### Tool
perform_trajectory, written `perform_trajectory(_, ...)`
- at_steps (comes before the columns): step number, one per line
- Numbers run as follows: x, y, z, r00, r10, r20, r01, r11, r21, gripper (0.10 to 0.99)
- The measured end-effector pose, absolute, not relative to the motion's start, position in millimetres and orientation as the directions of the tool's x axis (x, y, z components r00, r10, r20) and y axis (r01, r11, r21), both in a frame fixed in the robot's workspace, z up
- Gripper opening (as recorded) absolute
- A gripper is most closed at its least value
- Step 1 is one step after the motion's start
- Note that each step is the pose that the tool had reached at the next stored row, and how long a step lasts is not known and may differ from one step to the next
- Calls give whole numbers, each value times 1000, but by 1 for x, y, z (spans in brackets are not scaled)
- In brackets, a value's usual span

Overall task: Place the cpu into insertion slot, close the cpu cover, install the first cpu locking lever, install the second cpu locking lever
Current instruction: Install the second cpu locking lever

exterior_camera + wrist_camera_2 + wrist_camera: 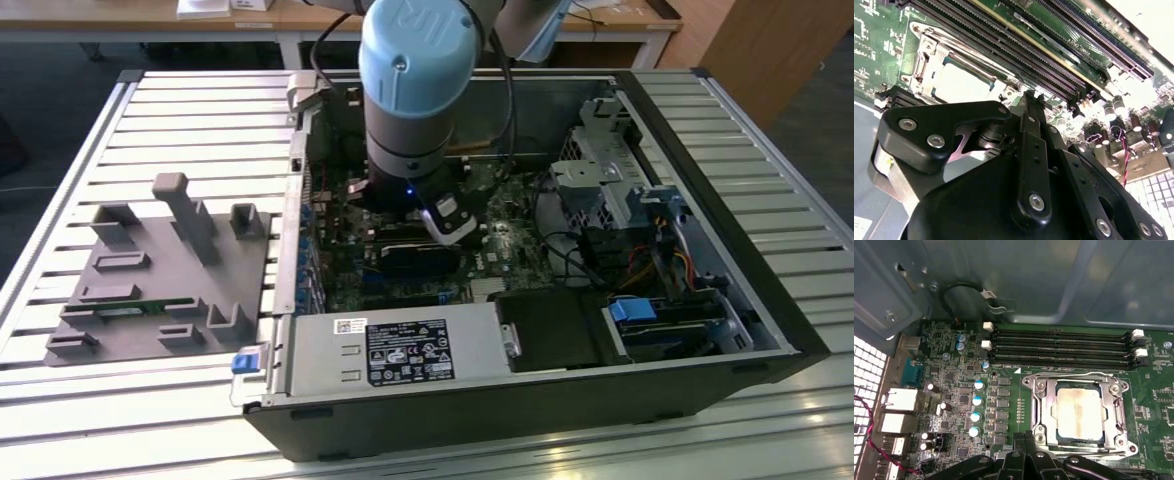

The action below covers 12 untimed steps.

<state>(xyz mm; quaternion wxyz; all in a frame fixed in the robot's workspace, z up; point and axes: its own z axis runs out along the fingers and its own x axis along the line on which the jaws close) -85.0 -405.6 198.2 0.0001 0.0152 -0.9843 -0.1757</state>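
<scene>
The cpu [1078, 412] lies flat in the insertion slot [1056, 390], its silvery top stained brownish. The silver cpu cover [1118, 410] is folded down around it, framing the chip. A thin metal lever rod [1074, 375] lies flat along the cover's side nearest the memory slots. In the second wrist view the cpu [961, 82] and its cover [921, 65] sit just beyond my fingertips. My gripper [1024, 440] hovers at the socket's edge, shut with nothing between the fingers; the gripper [1031, 97] stands above the board. In the exterior view the gripper [407, 245] is down inside the computer case.
Several long black memory slots [1061, 345] run beside the socket, with upright capacitors [976, 400] close by. The case wall [1044, 280] rises behind the board. A power supply [400, 350], a drive cage [601, 180] and cables crowd the case. A grey fixture plate [160, 270] lies outside.
</scene>
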Motion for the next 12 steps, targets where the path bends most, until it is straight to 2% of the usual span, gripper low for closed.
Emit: perform_trajectory(12, -85, -406, 213, -1000, -30, -5, -30, 938, 346, 106)
